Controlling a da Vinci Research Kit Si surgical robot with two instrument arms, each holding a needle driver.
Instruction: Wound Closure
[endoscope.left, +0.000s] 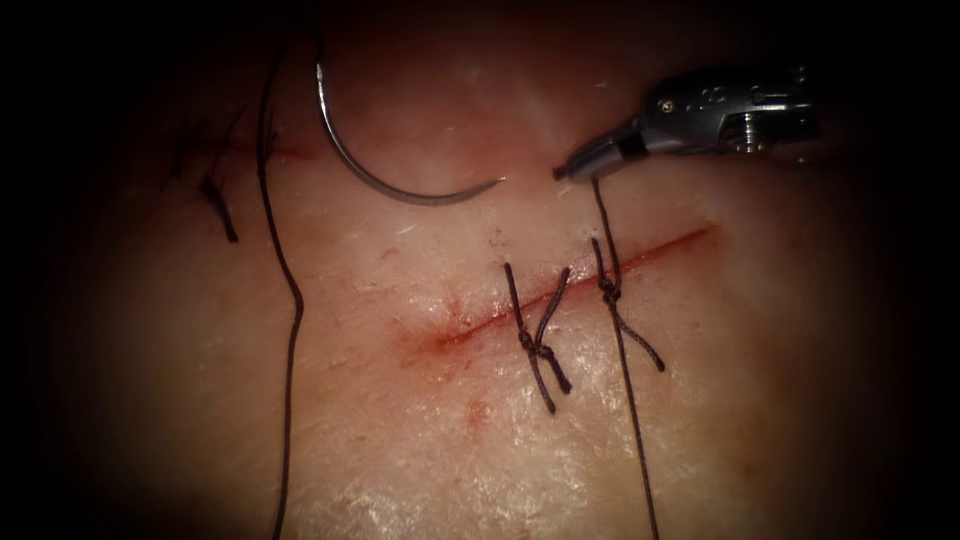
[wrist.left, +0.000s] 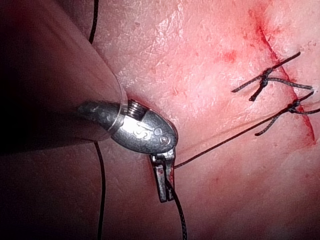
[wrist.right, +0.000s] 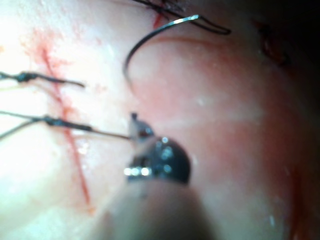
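Right gripper (endoscope.left: 565, 172) clamped on dark braided thread (endoscope.left: 612, 250) above the knot. Left gripper (wrist.left: 164, 187) clamped on same thread. Curved steel needle (endoscope.left: 400, 185) unheld, left of right gripper, lying on pale tissue (endoscope.left: 420, 440). Advise even, opposed tension.

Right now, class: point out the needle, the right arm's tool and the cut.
needle (endoscope.left: 400, 190), endoscope view, mid-curve.
right arm's tool (endoscope.left: 568, 170), endoscope view, tips shut on thread.
cut (endoscope.left: 660, 248), endoscope view, right stretch.

So the tissue (endoscope.left: 420, 440) carries everything here. The needle (endoscope.left: 380, 180) just lies loose on it, off to the left of my right pincer (endoscope.left: 575, 168), with two knotted stitches (endoscope.left: 540, 345) across the cut (endoscope.left: 560, 290) below that pincer.
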